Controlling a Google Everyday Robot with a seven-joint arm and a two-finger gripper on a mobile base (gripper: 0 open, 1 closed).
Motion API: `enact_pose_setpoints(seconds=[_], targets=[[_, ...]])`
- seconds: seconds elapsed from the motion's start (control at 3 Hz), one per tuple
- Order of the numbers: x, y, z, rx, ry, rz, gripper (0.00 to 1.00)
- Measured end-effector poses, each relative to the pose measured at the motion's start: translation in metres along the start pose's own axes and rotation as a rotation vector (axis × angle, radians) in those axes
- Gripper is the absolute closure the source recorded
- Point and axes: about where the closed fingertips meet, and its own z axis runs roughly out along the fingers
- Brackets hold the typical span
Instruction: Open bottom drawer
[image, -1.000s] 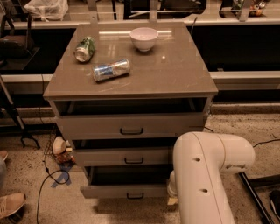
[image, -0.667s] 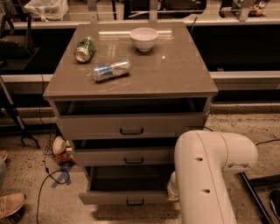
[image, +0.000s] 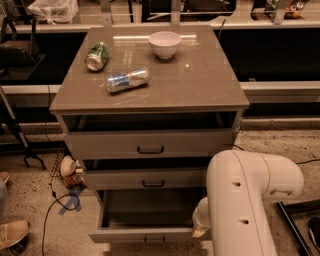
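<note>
Bottom drawer (image: 131, 233) sits at 6 o'clock under the cabinet (image: 200, 85), drawn well out with its interior showing. Gripper (image: 200, 231) is at 5 o'clock by the drawer's right front corner, mostly behind the arm (image: 245, 195) — grip state cannot be told. Pull looks nearly finished; next calls for a straight withdrawal.

Bottom drawer (image: 145, 233): grey-tan, small black bar handle (image: 154, 240) mid-front, lowest of three in the cabinet (image: 210, 95). Pulled well out toward 6 o'clock, level, dark inside exposed. Gripper (image: 199, 231) at its 3 o'clock front corner, mostly hidden behind the white arm (image: 245, 200).
</note>
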Motion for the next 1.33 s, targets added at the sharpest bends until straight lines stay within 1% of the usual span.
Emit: enact_pose_setpoints(seconds=[1.0,1.33], targets=[[-0.0002,0.0046,0.0031,-0.007,-0.002,0.001,0.17],[0.0006,0.0081,0.0043,-0.013,0.0,-0.005,0.0]])
